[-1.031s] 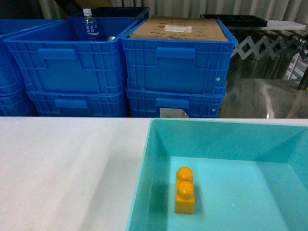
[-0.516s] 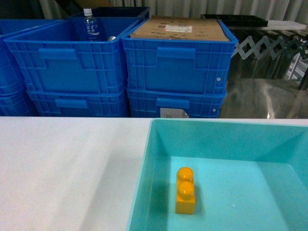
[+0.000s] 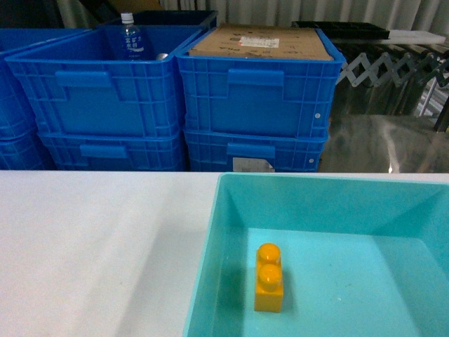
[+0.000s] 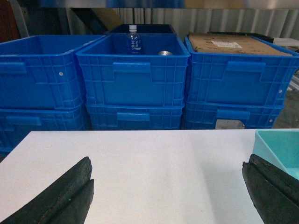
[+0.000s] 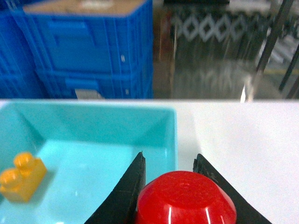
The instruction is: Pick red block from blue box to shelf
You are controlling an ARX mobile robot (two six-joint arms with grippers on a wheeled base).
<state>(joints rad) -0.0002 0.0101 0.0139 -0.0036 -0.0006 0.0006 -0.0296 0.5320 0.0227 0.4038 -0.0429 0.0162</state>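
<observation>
Red block [image 5: 185, 198], a small glossy plastic brick with a round top, sits clenched between the two black fingers [image 5: 125, 191] of the right hand [image 5: 177, 186], close under the right wrist camera. It is held above the right-hand wall of the blue box [image 5: 172, 128], a wide light turquoise plastic bin with sloping walls, over the spot where that wall meets the white surface [image 5: 243, 140]. Inside the blue box, well to the left of the block, an orange-yellow two-stud brick [image 3: 269, 276] lies on the floor of the bin. Left of the blue box, the left hand [image 4: 166, 186] hovers over the white surface with its black fingers [image 4: 60, 196] spread wide and nothing between them. Behind the blue box stand stacked dark blue ribbed crates [image 3: 256, 105]; one holds a clear plastic water bottle [image 3: 129, 38], another a brown cardboard sheet [image 3: 259, 42].
</observation>
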